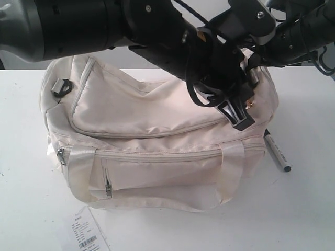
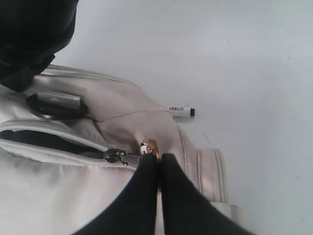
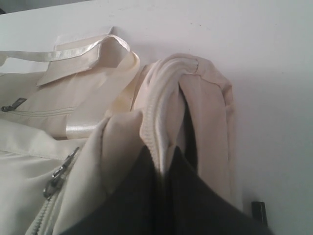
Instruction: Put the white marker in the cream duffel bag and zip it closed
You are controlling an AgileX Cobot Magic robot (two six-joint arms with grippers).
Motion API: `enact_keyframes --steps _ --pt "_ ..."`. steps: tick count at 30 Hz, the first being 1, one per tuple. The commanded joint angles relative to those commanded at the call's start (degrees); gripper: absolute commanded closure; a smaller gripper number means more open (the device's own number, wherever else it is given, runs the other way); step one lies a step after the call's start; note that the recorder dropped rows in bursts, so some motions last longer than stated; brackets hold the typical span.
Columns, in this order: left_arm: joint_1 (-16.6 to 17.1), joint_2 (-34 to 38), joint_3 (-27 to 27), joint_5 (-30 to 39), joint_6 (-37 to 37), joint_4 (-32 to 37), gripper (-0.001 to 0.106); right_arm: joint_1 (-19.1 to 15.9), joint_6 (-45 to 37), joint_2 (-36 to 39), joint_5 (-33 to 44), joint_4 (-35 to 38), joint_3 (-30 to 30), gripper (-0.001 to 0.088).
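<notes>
L gripper (image 2: 157, 160) pinched tight on gold zip pull (image 2: 152, 147) of cream duffel bag (image 2: 63, 196). Slider (image 2: 114, 155) just beside; zip gapes dark past it. Grey buckle (image 2: 57, 100) nr zip. Beyond bag, white marker (image 2: 181, 111) on table (image 2: 244, 58), one end hidden by bag.

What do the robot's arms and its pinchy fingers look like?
Both arms are round black tubes; the left arm has a shiny surface. A pale grey bracket with a screw sits by the right arm. Black cables loop under them. The left gripper and right gripper each have two smooth black fingers narrowing to thin tips. No markings show.
</notes>
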Motion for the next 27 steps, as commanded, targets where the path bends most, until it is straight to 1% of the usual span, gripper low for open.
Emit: enact_keyframes --steps 8,18,27 --pt "0.00 -0.81 0.00 2.20 0.00 -0.84 0.105 0.00 0.11 0.00 -0.14 0.00 0.00 0.0868" --pt "0.00 -2.25 0.00 3.21 0.00 -1.12 0.105 0.00 0.49 0.13 -0.25 0.00 0.00 0.0868" --pt "0.00 -2.87 0.00 5.89 0.00 -1.13 0.105 0.00 1.33 0.13 -0.62 0.00 0.00 0.0868"
